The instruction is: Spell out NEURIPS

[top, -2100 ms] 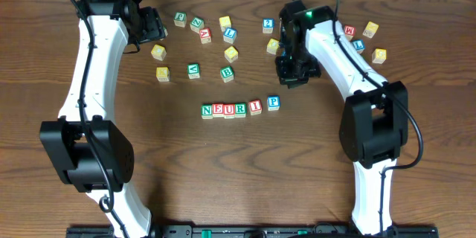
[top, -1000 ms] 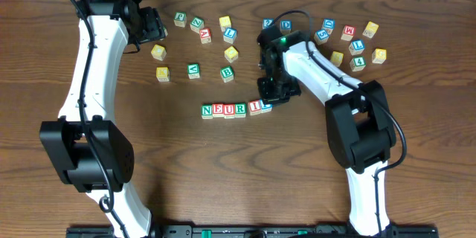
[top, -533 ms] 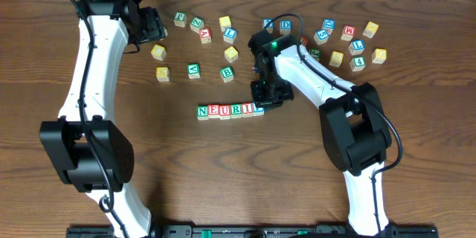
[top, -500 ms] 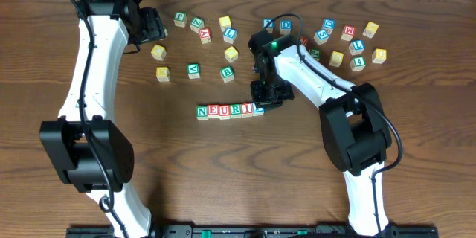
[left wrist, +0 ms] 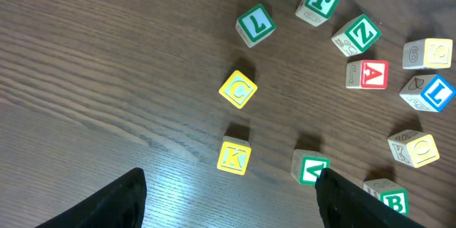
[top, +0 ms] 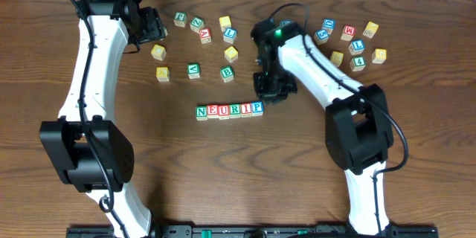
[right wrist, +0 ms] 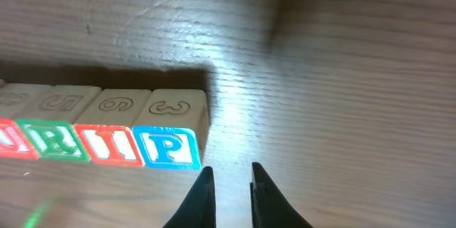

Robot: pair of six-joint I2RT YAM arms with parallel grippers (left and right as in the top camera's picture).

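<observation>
- Six blocks stand in one row (top: 229, 110) on the worktop (top: 416, 163), touching side by side. From above they read N, E, U, R, I, P.
- The P block (right wrist: 169, 147) closes the right end of the row and touches the I block (right wrist: 112, 144). No block stands after it.
- Only the S is missing, so I judge the word almost finished, with one letter left to fetch and place.
- The right jaws hang just beside the free side of the P block, nearly closed with a thin gap, and they hold nothing.
- The left jaws are spread wide and empty, above the left group of loose blocks (left wrist: 237, 89).
- I cannot find an S. Near the left jaws I read 7, J, Z, A, L, C and K, and the right group of loose blocks (top: 357, 44) is too small to read.
</observation>
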